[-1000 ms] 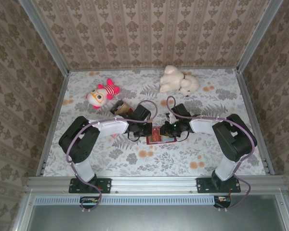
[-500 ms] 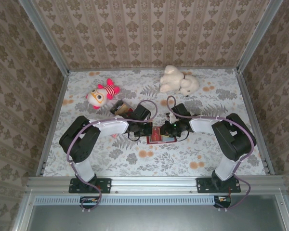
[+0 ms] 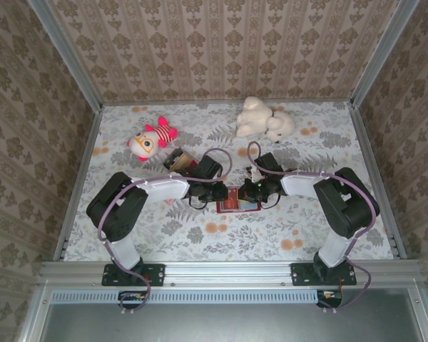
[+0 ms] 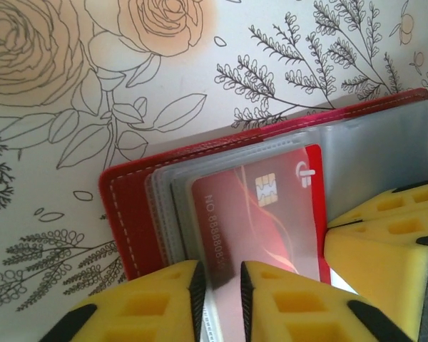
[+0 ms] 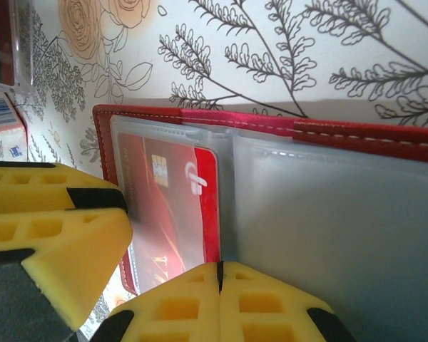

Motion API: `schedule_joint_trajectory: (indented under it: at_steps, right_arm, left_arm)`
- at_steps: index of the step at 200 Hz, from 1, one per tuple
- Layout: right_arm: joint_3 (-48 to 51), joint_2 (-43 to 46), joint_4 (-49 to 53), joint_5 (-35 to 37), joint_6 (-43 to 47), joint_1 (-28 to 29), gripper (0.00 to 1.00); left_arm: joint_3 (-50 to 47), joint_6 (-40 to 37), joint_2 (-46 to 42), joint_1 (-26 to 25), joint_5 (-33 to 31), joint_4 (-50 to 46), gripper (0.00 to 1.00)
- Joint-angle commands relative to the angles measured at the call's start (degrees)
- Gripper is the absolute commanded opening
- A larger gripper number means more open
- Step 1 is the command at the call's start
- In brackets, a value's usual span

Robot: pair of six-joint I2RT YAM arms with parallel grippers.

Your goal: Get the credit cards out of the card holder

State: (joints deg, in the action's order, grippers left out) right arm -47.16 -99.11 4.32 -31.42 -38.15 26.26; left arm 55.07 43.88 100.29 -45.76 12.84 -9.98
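The red card holder (image 3: 235, 205) lies open on the flowered table between both grippers. Its clear sleeves hold a red credit card (image 4: 271, 221) with a gold chip, which also shows through the plastic in the right wrist view (image 5: 172, 203). My left gripper (image 4: 220, 288) is open by a narrow gap, its pads on either side of the card's near end and the sleeve edge. My right gripper (image 5: 219, 274) is shut, jaws pressed together, resting at the fold between the left and right sleeves. In the top view the left gripper (image 3: 219, 191) and right gripper (image 3: 249, 191) meet over the holder.
A small clear box (image 3: 177, 159) sits just behind the left gripper. A red-and-white plush toy (image 3: 148, 140) lies at the back left and a white plush (image 3: 262, 120) at the back right. Metal rails and papered walls bound the table.
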Motion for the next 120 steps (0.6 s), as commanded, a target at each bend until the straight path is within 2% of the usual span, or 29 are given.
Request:
schedule_joint_trajectory:
  at_steps: [1, 41, 66, 120]
  right_arm:
    - [1.3, 3.3, 0.4, -0.2, -0.9, -0.5, 0.00]
    - [1.9, 5.2, 3.0, 1.7, -0.4, -0.8, 0.00]
    - [2.0, 5.5, 4.7, 3.7, 0.0, -1.1, 0.00]
    - [1.6, 3.6, 4.8, 4.4, 0.3, -1.2, 0.00]
  left_arm:
    - [-1.1, -1.1, -1.7, 0.1, -1.9, -4.3, 0.28]
    - [-1.4, -2.1, -3.4, 0.6, 1.0, -1.9, 0.33]
    - [-0.7, -3.5, -5.3, 0.9, 1.4, -2.5, 0.32]
    - [0.5, -2.8, -2.5, 0.1, 4.9, 0.3, 0.12]
